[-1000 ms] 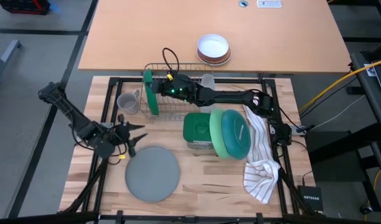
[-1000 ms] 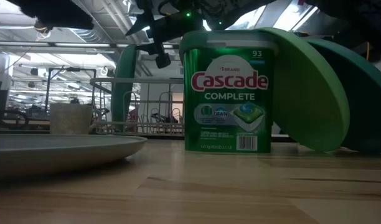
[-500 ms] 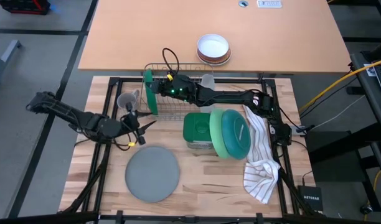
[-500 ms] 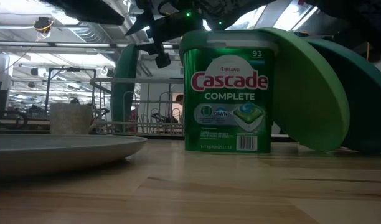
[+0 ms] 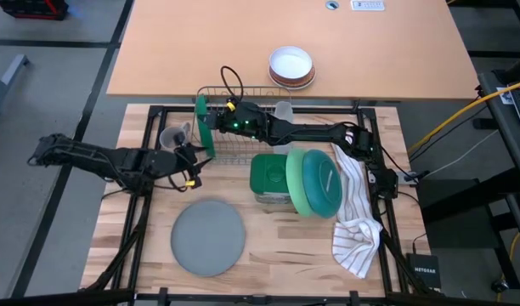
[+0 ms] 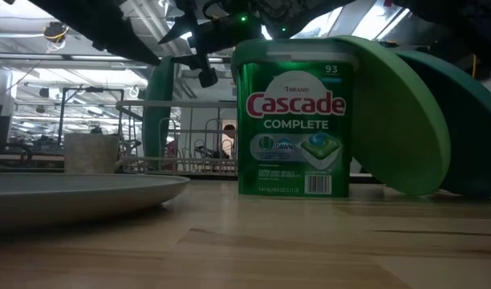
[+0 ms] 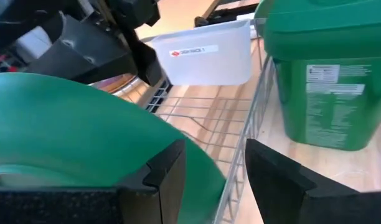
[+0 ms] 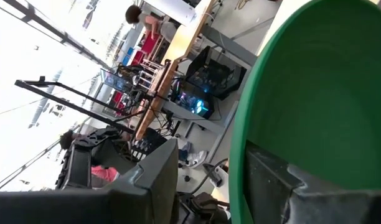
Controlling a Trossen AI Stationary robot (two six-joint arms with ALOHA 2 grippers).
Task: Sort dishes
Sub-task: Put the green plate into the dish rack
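Observation:
A dark green plate (image 5: 206, 127) stands on edge at the left end of the wire dish rack (image 5: 243, 149), with my right gripper (image 5: 216, 117) part open around its rim. My left gripper (image 5: 195, 161) is open at the rack's near left corner, just short of that plate (image 7: 84, 130), and nothing lies between its fingers. A small grey mug (image 5: 173, 136) stands left of the rack. A grey plate (image 5: 208, 237) lies flat near the front edge. A light green plate (image 5: 297, 181) and a teal plate (image 5: 323, 184) lean on a green tub (image 5: 268, 177). My right gripper has the dark green plate's rim (image 8: 241, 146) between its two part-open fingers, with a clear gap to one. The fingers reach in level from the table's right, high on the plate. The plate stands upright, its lower edge (image 6: 153, 156) down among the rack's wires.
A white striped towel (image 5: 358, 223) lies at the right, partly under the teal plate. A white bowl stacked on brown-rimmed ones (image 5: 291, 66) sits on the far table. A white plastic holder (image 7: 206, 53) hangs at the rack's right end.
My left gripper has swung from beside the grey plate toward the table's far edge and right, up to the rack and the dark green plate, rolling as it went and staying open. My right gripper and the plate have kept still.

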